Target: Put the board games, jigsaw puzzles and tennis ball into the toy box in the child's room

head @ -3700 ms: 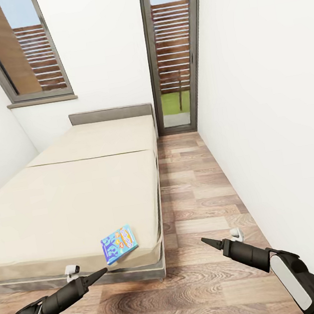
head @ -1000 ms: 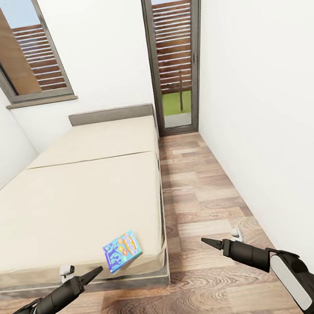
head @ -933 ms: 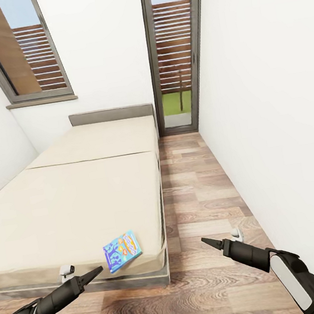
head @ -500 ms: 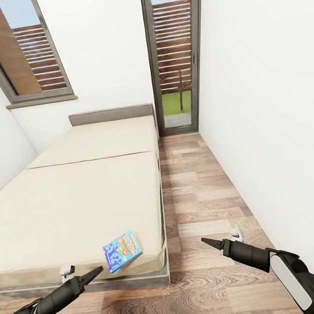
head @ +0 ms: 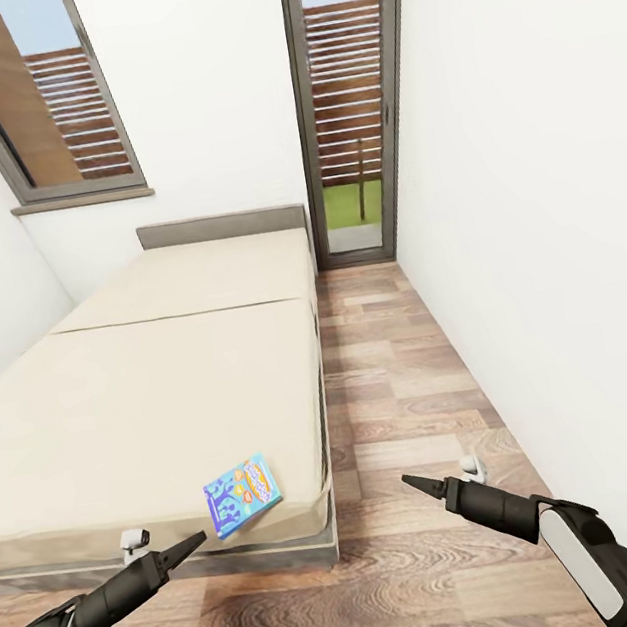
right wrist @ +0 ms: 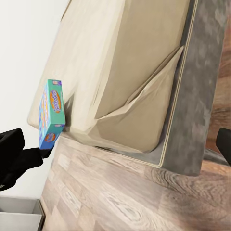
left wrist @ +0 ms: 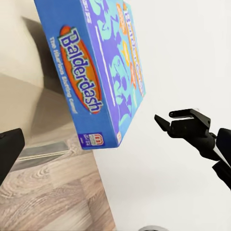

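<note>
1. Fingers: the left gripper (head: 193, 543), at the lower left of the head view, and the right gripper (head: 413, 483), at the lower right, each show as a single dark tapered tip; whether their fingers stand wide or narrow cannot be told. Neither holds anything.
2. Blue board game (head: 241, 493): lies flat on the near right corner of the bed (head: 147, 411), in the lower centre of the head view, just above and right of the left gripper's tip and apart from it. In the left wrist view its lid reads "Balderdash" (left wrist: 96, 67).
3. Wood-plank floor (head: 395, 381): runs along the bed's right side to a glass door (head: 351, 105) at upper centre.
4. Window (head: 36, 94): upper left.
</note>
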Motion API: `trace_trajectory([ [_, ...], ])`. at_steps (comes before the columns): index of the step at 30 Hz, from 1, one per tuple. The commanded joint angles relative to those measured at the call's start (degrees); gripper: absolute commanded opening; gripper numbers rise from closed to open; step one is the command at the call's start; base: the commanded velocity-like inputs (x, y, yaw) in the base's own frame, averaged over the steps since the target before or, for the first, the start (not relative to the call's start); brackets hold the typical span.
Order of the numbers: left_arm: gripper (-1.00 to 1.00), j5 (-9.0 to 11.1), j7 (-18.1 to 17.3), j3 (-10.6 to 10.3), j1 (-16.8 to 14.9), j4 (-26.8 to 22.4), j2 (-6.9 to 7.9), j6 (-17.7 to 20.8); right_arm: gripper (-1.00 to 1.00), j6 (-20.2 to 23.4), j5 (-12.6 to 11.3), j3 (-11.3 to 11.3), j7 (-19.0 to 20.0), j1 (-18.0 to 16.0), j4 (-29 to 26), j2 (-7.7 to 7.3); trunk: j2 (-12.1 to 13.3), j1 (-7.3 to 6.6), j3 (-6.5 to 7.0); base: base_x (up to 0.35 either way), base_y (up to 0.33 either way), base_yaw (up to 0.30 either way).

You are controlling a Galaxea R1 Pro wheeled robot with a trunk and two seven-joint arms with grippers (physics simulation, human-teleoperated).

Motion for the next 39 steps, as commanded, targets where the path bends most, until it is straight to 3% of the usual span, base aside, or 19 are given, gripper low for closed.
trace_trajectory([
  [1,1.00,-0.3,-0.3,0.2,0.0,0.0,-0.03,0.6,1.00,0.4,-0.3,-0.1,0.0,0.0,0.0,0.00,0.0,-0.01,-0.05,0.000,0.000,0.000],
  [8,1.00,-0.3,-0.3,0.2,0.0,0.0,-0.03,0.6,1.00,0.4,-0.3,-0.1,0.1,0.0,0.0,0.00,-2.4,1.31,-1.13,0.000,0.000,0.000],
  [39,1.00,-0.4,-0.3,0.2,0.0,0.0,-0.11,0.5,1.00,0.2,-0.3,-0.3,0.1,0.0,-0.4,0.00,-2.4,1.31,-1.13,0.009,-0.009,0.000],
])
